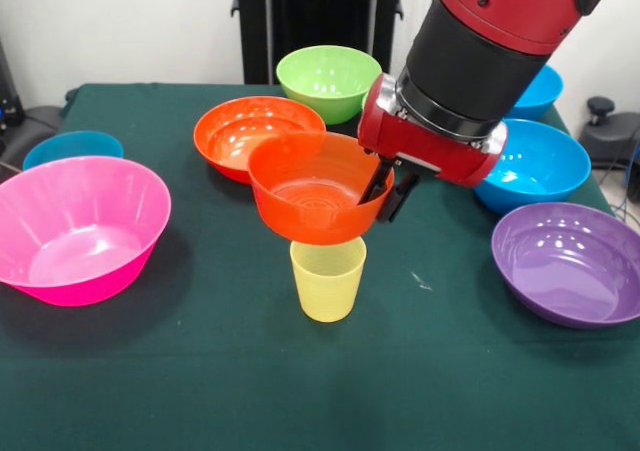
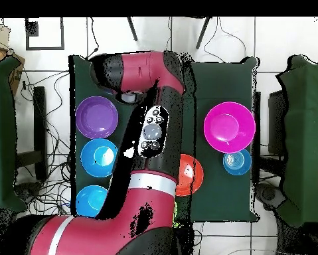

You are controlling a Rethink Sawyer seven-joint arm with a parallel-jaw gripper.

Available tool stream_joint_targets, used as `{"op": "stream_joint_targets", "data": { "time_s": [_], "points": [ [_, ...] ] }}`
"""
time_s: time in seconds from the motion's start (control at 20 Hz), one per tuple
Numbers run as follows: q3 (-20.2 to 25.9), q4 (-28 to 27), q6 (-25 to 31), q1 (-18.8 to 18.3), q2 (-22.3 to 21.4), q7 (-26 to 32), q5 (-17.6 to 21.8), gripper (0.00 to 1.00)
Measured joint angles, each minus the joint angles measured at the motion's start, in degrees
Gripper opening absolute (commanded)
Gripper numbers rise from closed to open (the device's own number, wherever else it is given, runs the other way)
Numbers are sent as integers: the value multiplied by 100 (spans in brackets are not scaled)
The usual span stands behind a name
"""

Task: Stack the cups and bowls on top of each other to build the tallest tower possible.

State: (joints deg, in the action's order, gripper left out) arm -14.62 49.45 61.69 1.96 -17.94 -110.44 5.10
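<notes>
We see a counter (image 1: 150, 371) draped in dark green cloth before a pale wall, with a black stand behind it. In the front view the red and black arm (image 1: 500, 31) comes down to the jaws (image 1: 390, 186), which pinch the right rim of a small orange bowl (image 1: 315, 193): one dark finger sits inside the wall, the other outside it. That bowl is held upright just above the mouth of the pale-yellow cup (image 1: 328, 278), which stands on the cloth just below and left of the jaws. Behind the held bowl and left of the jaws lies a second orange bowl (image 1: 240, 131), and a lime green bowl (image 1: 328, 79) lies beyond that one. Far left of the jaws rests the large pink bowl (image 1: 75, 231), with a blue bowl (image 1: 72, 149) partly hidden behind it. Right of the jaws a blue bowl (image 1: 545, 161) sits close by, another blue bowl (image 1: 540, 91) shows behind the arm, and the purple bowl (image 1: 570, 261) lies right and nearer the camera. In the overhead view, the arm (image 2: 145, 133) covers the middle of the counter (image 2: 208, 73), hiding the jaws and cup. On one side of it we see the purple bowl (image 2: 96, 117) and two blue bowls (image 2: 99, 157) (image 2: 92, 200) in a row; on the other, an orange bowl (image 2: 190, 174), the pink bowl (image 2: 229, 126) and a small blue bowl (image 2: 237, 161).
</notes>
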Motion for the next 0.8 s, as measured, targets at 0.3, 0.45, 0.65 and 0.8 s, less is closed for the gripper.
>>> {"op": "stream_joint_targets", "data": {
  "time_s": [0.3, 0.45, 0.65, 0.8],
  "points": [
    [0, -8, 0, 5, 71, 0, -77, 0],
    [0, -23, 0, 5, 129, 0, -117, 0],
    [0, -25, 0, 5, 211, 0, -170, 0],
    [1, -27, 0, 5, 265, 0, -206, 0]
  ]
}}
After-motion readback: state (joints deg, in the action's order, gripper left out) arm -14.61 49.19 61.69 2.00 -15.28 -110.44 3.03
